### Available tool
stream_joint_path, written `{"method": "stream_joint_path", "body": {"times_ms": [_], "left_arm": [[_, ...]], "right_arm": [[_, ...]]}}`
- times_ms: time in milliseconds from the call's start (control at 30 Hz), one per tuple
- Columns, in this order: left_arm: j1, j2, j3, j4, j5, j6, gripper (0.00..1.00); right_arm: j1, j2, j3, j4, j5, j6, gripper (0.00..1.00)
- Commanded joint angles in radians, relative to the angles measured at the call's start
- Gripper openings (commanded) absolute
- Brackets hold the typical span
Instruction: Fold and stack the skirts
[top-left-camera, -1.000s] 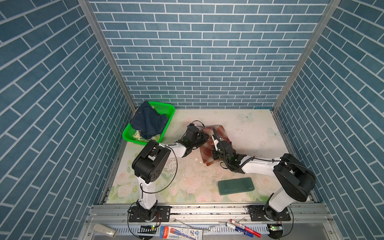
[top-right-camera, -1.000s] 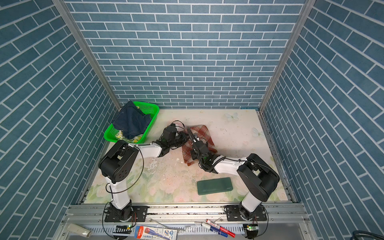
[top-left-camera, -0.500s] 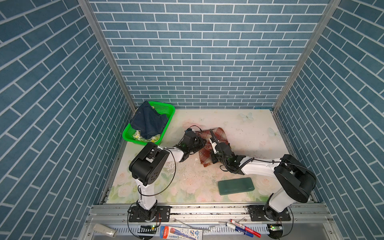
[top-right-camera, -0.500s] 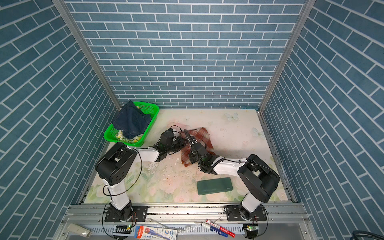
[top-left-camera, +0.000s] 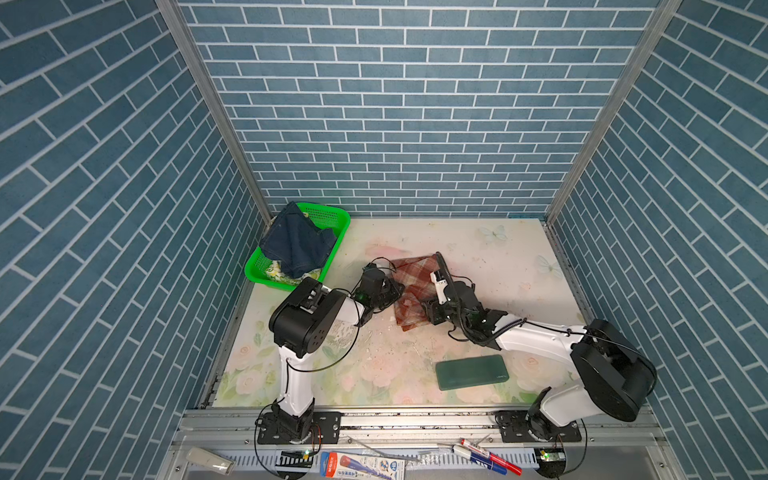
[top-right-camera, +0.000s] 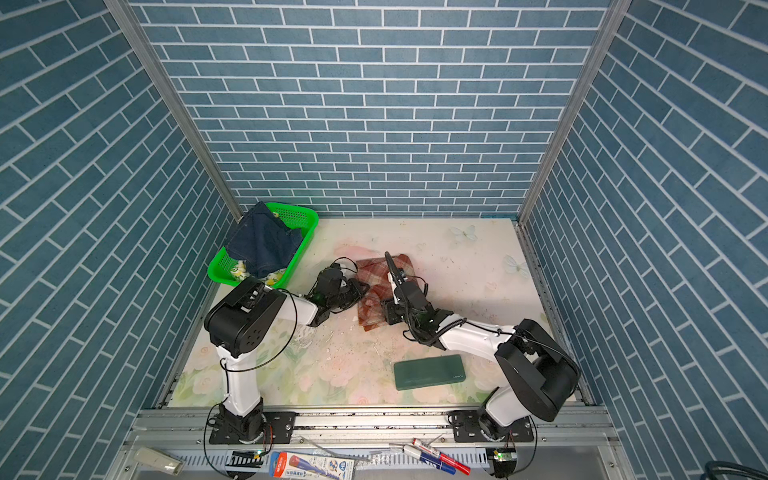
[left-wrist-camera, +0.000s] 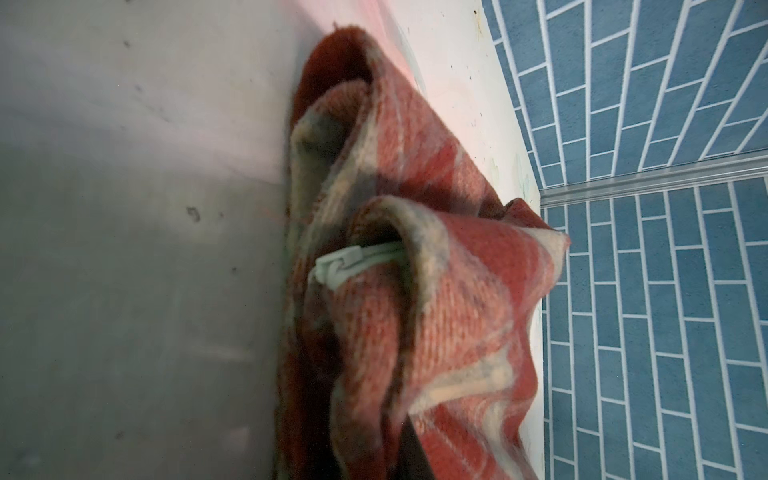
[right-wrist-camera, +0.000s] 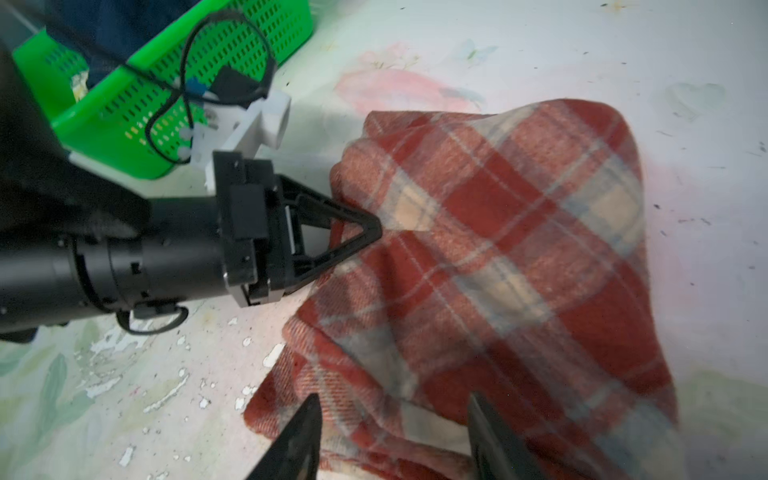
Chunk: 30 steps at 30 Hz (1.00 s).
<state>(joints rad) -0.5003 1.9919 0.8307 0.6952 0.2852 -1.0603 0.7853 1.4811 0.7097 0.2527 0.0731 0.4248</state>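
Right wrist view shows the left gripper (right-wrist-camera: 370, 230) pinched shut on the left edge of the plaid skirt (right-wrist-camera: 519, 249) lying mid-scene, while the right gripper (right-wrist-camera: 394, 401) hovers empty, jaws parted, over its near edge.

Left arm (top-left-camera: 296, 376), right arm (top-left-camera: 536, 338): white shells, bulky black joints.
Cables (top-left-camera: 505, 329): black, thin loops, one coiled.
Jaws: black triangular open frames.
Wrist camera bracket (right-wrist-camera: 266, 120): white block.

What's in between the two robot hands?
The red plaid skirt. In the right wrist view the left hand pinches its edge on one side, and the right hand hangs open over another part of it.
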Motion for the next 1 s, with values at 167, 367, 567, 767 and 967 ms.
{"method": "stream_joint_path", "body": {"times_ms": [167, 367, 567, 767, 967], "left_arm": [[0.017, 0.049, -0.011, -0.065, -0.017, 0.060, 0.00], [0.017, 0.035, -0.021, -0.065, -0.014, 0.087, 0.00], [0.018, 0.042, -0.017, -0.059, -0.010, 0.090, 0.00], [0.018, 0.027, -0.016, -0.078, -0.012, 0.108, 0.01], [0.018, -0.049, -0.013, -0.066, -0.004, 0.112, 0.39]], "right_arm": [[-0.114, 0.030, 0.108, -0.200, -0.098, 0.120, 0.43], [-0.127, 0.089, 0.104, -0.232, -0.084, 0.136, 0.39], [-0.125, 0.168, -0.033, -0.102, -0.091, 0.172, 0.35], [-0.124, 0.062, -0.122, -0.088, -0.068, 0.192, 0.35], [-0.142, -0.144, -0.071, -0.161, -0.073, 0.181, 0.38]]}}
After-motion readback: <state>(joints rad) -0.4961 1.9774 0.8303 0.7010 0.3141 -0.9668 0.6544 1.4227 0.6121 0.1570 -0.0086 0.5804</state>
